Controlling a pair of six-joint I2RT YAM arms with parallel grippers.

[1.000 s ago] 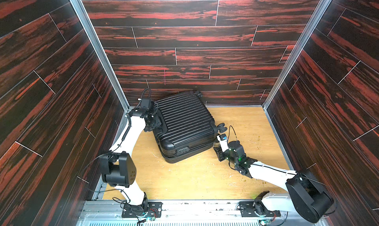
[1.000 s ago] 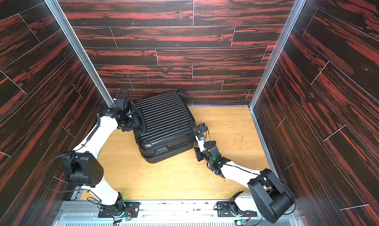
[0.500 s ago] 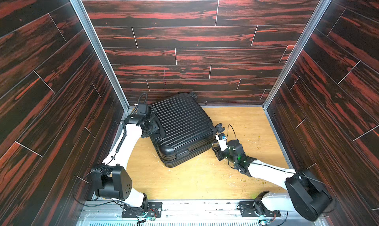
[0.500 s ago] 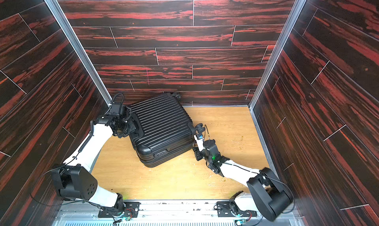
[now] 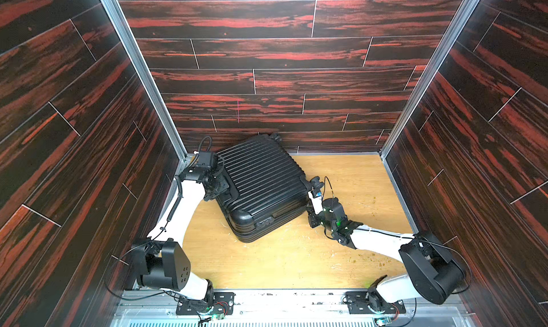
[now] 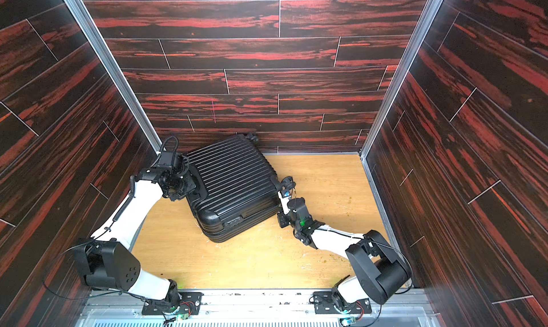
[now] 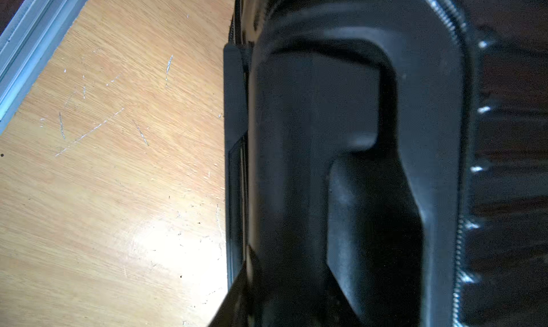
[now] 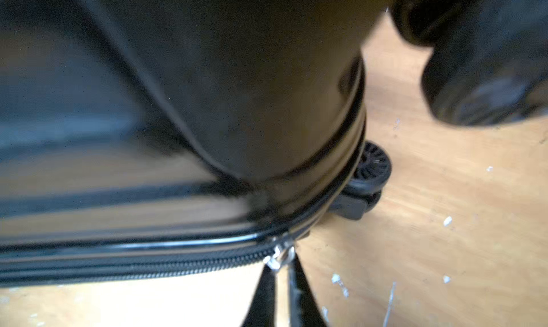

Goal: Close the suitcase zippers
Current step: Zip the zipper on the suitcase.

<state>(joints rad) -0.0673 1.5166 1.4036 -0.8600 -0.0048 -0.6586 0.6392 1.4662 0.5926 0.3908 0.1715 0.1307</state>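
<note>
Wooden tabletop, scratched. Suitcase lies flat on it, ribbed shell up, turned askew in far left part, one wheeled corner close to back wall. Left pincer against suitcase's left side at side handle; gripping or not, cannot tell. Right pincer low at suitcase's right side, near corner wheel, tips together, clamped on zipper pull. Zipper track along seam looks meshed on one side of pull; past it, too blurred to tell.
</note>
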